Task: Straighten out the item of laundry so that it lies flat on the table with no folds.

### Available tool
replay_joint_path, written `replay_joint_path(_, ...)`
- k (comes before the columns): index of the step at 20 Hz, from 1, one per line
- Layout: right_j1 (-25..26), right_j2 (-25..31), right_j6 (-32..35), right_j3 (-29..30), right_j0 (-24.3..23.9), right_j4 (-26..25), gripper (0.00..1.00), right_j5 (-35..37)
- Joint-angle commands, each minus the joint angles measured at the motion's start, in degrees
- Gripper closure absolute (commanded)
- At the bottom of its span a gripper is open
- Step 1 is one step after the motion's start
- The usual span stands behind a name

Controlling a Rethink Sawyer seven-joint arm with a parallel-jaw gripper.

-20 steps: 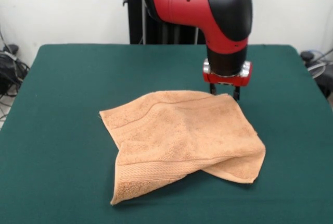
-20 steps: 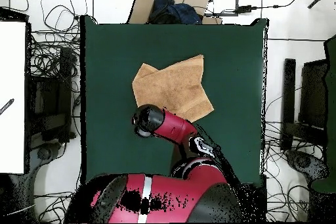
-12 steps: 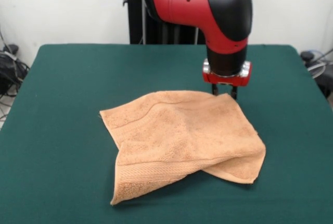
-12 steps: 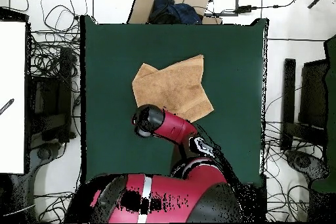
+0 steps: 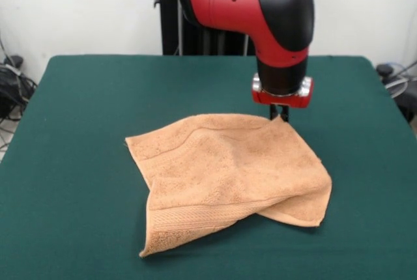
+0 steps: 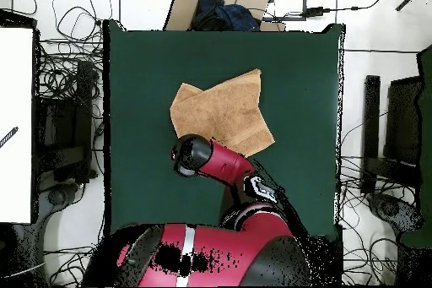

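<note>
The item of laundry (image 5: 228, 169), a peach-orange towel, lies rumpled on the green table (image 5: 85, 111), with its near right part folded under and a banded edge at the front. My gripper (image 5: 280, 114) stands at the towel's far right corner, its fingers drawn together on that corner, which peaks up slightly between them. In the overhead view the towel (image 6: 221, 116) lies near the table's (image 6: 304, 73) middle, and the arm's wrist (image 6: 191, 154) covers the gripper at the towel's lower left corner.
A cardboard box (image 6: 221, 2) with dark contents sits beyond the table's top edge in the overhead view. Cables (image 6: 59, 73) crowd the floor on both sides. A white surface (image 6: 17, 124) stands at the left.
The fingers have drawn together from wide apart onto the towel's far right corner, which now rises a little. The rest of the towel has barely shifted.
</note>
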Motion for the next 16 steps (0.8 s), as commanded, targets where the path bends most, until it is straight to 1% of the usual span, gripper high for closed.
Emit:
replay_joint_path(1, 2.09, 0.62, 13.12, -3.47, 1.07, 2.63, 1.0, -1.03)
replay_joint_path(6, 1.69, 0.9, 13.36, -3.19, 1.19, 2.7, 1.0, -2.27)
replay_joint_path(8, 0.3, 0.44, 14.27, -1.97, 1.82, 2.94, 1.0, -1.72)
replay_joint_path(11, -3.19, -0.18, 15.65, 2.2, 2.79, 2.93, 1.0, -1.23)
replay_joint_path(13, -5.37, 0.5, 16.22, 5.94, 2.57, 3.02, 1.0, -2.05)
replay_joint_path(16, -7.78, 0.72, 16.59, 9.16, 2.86, 2.83, 1.0, -3.32)
